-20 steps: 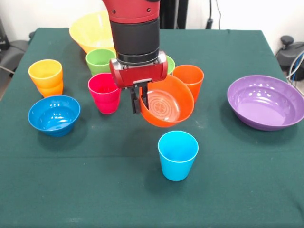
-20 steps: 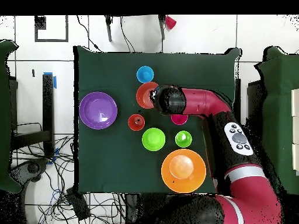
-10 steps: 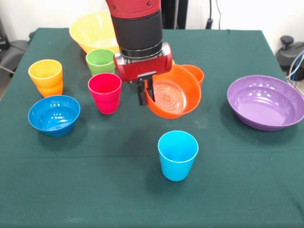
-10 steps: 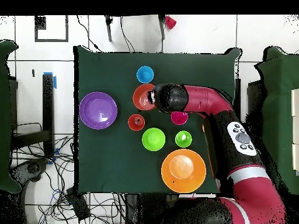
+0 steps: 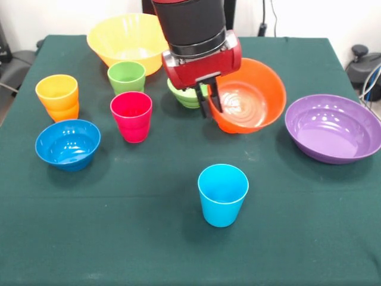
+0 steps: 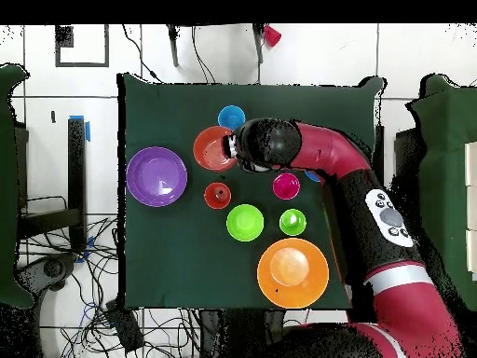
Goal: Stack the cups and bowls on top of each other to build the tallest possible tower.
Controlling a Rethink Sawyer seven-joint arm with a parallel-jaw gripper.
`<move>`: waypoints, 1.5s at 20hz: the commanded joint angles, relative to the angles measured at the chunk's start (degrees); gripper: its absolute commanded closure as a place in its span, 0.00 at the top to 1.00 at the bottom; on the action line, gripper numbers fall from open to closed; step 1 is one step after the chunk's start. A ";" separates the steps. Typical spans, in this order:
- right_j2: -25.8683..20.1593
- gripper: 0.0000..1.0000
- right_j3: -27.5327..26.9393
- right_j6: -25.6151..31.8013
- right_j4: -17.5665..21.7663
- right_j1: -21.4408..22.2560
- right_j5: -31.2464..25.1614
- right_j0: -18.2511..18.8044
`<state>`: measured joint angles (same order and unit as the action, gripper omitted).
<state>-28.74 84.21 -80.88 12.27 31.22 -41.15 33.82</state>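
Almost nothing is stacked: my gripper [image 5: 210, 106] pinches the orange bowl [image 5: 247, 95] by its rim, lifted and tilted, while other cups and bowls sit mostly separate

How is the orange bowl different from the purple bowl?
The orange bowl is pinched by its rim in the gripper and tipped so its inside faces the camera; the purple bowl sits flat on the green table with nothing touching it. The orange bowl looks deeper and narrower, while the purple bowl is wider and shallower. Both are round, shiny and empty.
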 commanded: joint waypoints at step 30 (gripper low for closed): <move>-3.12 0.00 -18.20 1.05 -2.08 -9.37 -17.16 -4.56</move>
<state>-33.19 71.05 -80.88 8.03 17.96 -48.76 33.19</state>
